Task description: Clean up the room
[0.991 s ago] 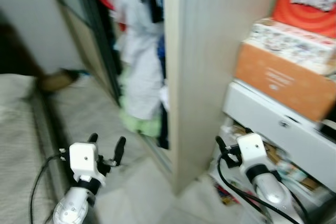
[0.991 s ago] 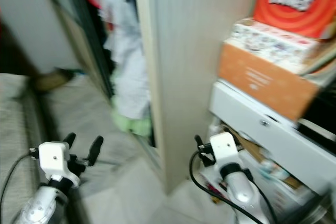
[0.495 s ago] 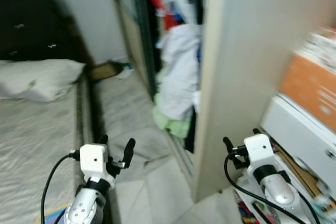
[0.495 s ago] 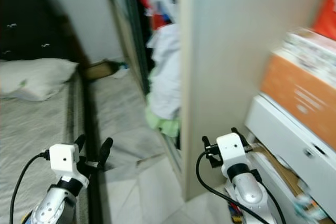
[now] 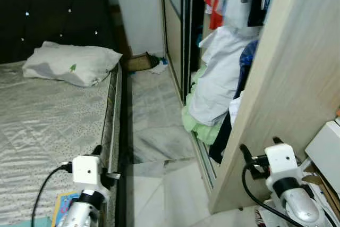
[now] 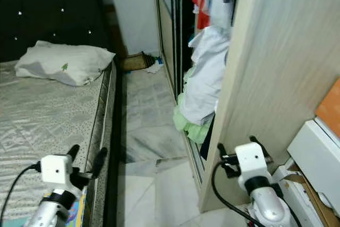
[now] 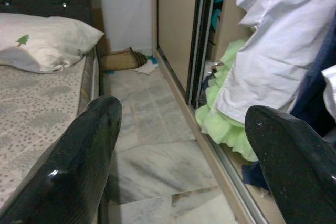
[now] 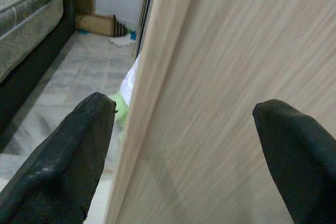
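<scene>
- Head views: the clothes heap (image 5: 215,97) bunches inside the open wardrobe (image 5: 289,94), ahead and between both grippers. Best to step closer, squarely, before reaching. Left gripper (image 6: 85,160) hangs spread by the bed (image 5: 48,126).
- Left wrist view: fingers (image 7: 79,166) wide apart, empty; the clothes lie well beyond.
- Right wrist view: right gripper (image 8: 184,156) splayed, facing the wardrobe panel.

I am looking at a wardrobe panel (image 6: 265,62) showing pale, matt wood grain. At ten o'clock the bed cover (image 5: 48,115) is giving off a satiny sheen, and the pillow (image 5: 71,63) is reading as soft cloth. The floor (image 5: 154,126) is shining like veined marble tile. My left gripper's fingers (image 7: 79,166) are gleaming as glossy black plastic.
</scene>
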You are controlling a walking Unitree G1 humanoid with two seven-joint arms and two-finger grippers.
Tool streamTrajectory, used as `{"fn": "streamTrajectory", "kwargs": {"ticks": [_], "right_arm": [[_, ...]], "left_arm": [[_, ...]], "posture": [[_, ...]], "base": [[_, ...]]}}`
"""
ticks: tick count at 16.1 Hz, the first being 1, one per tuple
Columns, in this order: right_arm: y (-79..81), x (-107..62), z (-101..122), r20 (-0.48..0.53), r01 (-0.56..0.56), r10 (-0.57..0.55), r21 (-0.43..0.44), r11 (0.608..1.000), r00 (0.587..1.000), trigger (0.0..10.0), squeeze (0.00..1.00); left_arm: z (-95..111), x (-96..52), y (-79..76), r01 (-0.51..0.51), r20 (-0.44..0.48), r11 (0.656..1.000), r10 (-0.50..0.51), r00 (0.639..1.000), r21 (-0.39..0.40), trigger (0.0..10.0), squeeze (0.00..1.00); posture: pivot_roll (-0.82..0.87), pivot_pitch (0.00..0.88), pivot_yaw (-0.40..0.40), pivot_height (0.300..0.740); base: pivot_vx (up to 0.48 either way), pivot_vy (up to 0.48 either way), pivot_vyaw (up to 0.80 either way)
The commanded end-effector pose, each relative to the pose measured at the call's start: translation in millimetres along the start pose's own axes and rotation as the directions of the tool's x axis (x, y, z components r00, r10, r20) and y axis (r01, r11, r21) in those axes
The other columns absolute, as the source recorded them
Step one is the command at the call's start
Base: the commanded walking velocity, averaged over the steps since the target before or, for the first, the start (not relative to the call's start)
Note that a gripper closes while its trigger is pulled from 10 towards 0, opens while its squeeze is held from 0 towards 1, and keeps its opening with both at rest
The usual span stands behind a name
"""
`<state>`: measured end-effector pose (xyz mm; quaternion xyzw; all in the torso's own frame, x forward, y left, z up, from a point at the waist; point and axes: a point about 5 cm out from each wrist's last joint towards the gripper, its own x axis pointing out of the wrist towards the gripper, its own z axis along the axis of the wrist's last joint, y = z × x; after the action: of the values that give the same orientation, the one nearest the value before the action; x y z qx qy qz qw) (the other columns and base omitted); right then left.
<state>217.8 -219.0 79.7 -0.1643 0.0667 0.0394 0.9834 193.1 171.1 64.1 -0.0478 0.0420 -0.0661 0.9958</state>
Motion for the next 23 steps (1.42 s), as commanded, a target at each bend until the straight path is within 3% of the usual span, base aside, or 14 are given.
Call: {"fn": "streamTrajectory", "kwargs": {"ticks": [1,17,23], "right_arm": [[-0.6,-1.1,1.9,0.005,-0.005,0.005,0.004,1.0,1.0,10.0,0.0],[1.8,-2.8,-7.6,-0.029,-0.018,0.018,-0.01,1.0,0.999,10.0,0.0],[0.0,-2.2,-7.6,-0.02,0.002,-0.002,-0.001,1.0,1.0,10.0,0.0]], "left_arm": [[3.3,2.2,1.6,0.007,0.006,1.0,-0.007,1.0,0.008,10.0,0.0],[6.5,5.9,2.1,0.038,0.0,0.999,-0.038,0.999,0.029,10.0,0.0],[8.8,9.9,-0.7,0.039,0.011,0.999,-0.04,0.999,0.025,10.0,0.0]], "posture": [[-0.18,0.0,0.042,0.74],[-0.17,0.0,0.049,0.74],[-0.18,0.0,0.055,0.74]], "base": [[0.0,0.0,0.0],[0.0,0.0,0.71],[0.0,0.0,0.0]]}}
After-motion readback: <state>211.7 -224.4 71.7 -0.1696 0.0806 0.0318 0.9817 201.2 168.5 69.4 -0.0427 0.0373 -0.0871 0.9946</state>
